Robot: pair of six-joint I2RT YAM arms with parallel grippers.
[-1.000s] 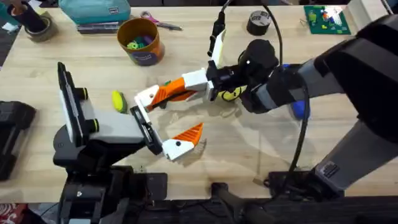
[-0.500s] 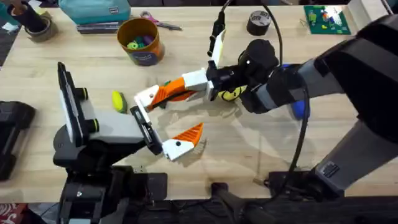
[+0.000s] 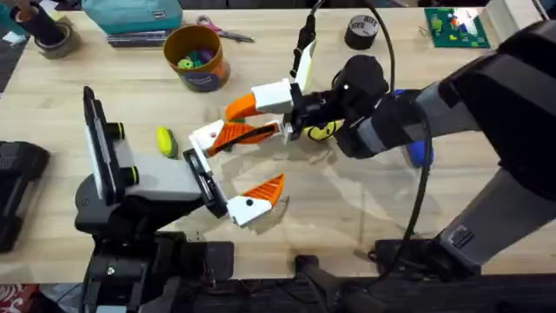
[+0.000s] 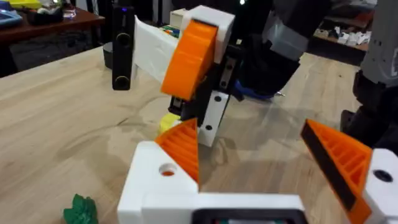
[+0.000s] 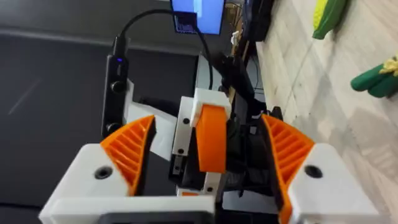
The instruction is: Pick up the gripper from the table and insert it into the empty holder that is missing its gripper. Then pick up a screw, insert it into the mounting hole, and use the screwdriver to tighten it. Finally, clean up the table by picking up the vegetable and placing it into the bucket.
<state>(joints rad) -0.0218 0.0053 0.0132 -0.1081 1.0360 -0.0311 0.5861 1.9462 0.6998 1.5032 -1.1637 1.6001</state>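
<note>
Left hand spread wide and empty over the table, right hand also parted beside it, mustard bucket far left

Orange ribbed finger seated in white holder, part of left gripper, green vegetable beside it

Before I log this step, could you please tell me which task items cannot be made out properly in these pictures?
- Screwdriver: in the overhead view, the right arm covers most of it, so the bit cannot be seen.
- Vegetable: in the left wrist view, it is cut off by the frame edge.
- Bucket: in the overhead view, the colourful contents are too small to identify.
</note>
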